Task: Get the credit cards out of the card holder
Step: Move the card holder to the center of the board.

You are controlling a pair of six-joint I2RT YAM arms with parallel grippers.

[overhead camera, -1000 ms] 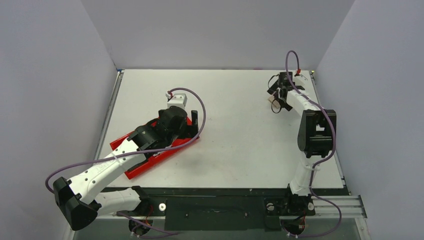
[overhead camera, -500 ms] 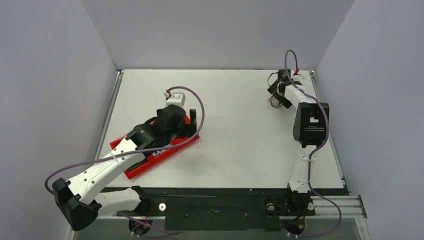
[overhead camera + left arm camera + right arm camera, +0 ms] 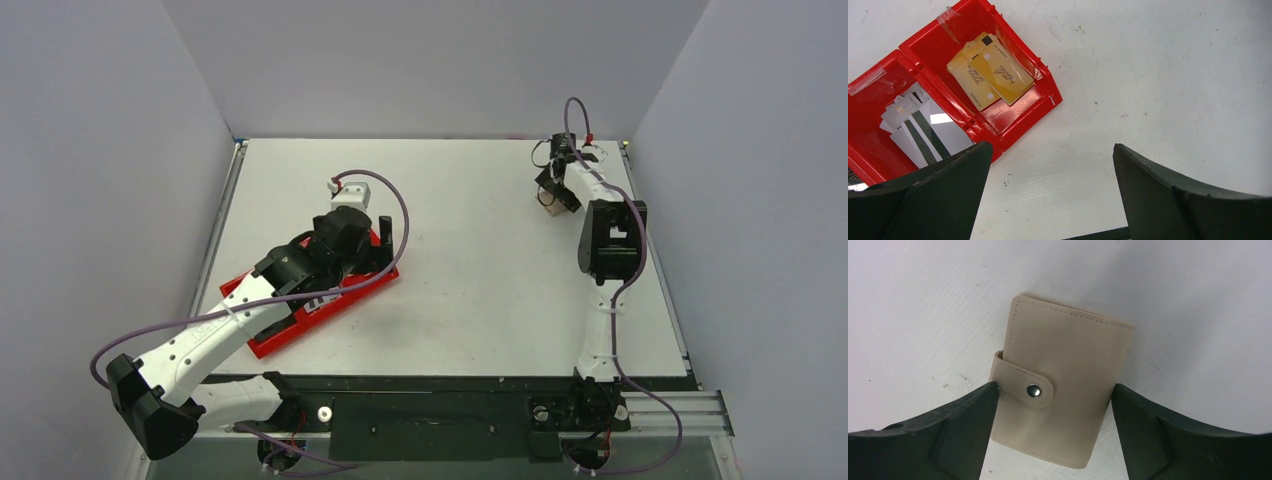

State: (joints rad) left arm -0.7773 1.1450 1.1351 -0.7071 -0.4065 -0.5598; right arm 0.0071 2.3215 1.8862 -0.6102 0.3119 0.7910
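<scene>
Over at the far right of the bench [image 3: 480, 260], hovering with the right pincer [image 3: 1053, 390] spread wide above the card holder [image 3: 1063, 380], gripping nothing. Lying flat there, closed, strap fastened by a metal stud [image 3: 1034, 389], between the two fingers; touching them or not, cannot tell. Away to the left, holding the left pincer [image 3: 1052, 150] equally wide and empty over bare bench beside a red tray [image 3: 1053, 97]. Inside, in separate compartments, yellow cards [image 3: 993, 70] and white cards [image 3: 923, 132] with dark stripes.
</scene>
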